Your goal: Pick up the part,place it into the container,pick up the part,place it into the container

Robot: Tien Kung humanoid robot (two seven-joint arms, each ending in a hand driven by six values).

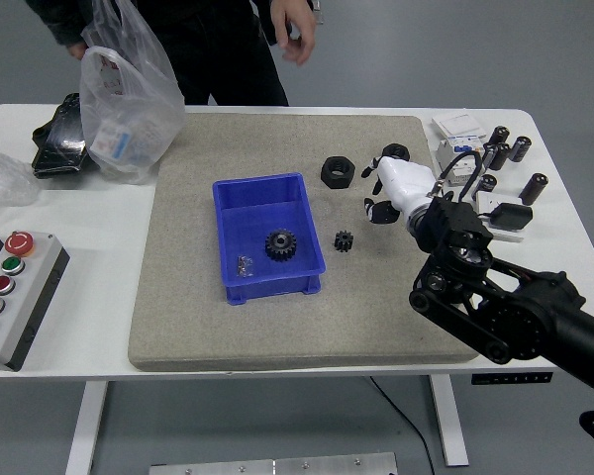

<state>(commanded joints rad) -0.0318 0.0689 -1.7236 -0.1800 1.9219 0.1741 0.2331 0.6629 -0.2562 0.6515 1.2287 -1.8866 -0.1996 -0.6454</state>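
The blue container (228,201) sits on the grey mat and holds a black gear (280,243) and a small metal part (245,264). A small black gear (344,240) lies on the mat just right of the container. Two black nuts (337,170) (395,152) rest farther back. My right hand (378,198), white with dark fingertips, hovers right of the small gear and close to the nuts. Its fingers are spread and hold nothing. My left arm is out of view.
A person in dark clothes stands at the far side with one hand (295,30) raised, near a plastic bag (129,99). A button box (10,297) is at the near left. Breakers and several dark cylinders (495,158) fill the right edge.
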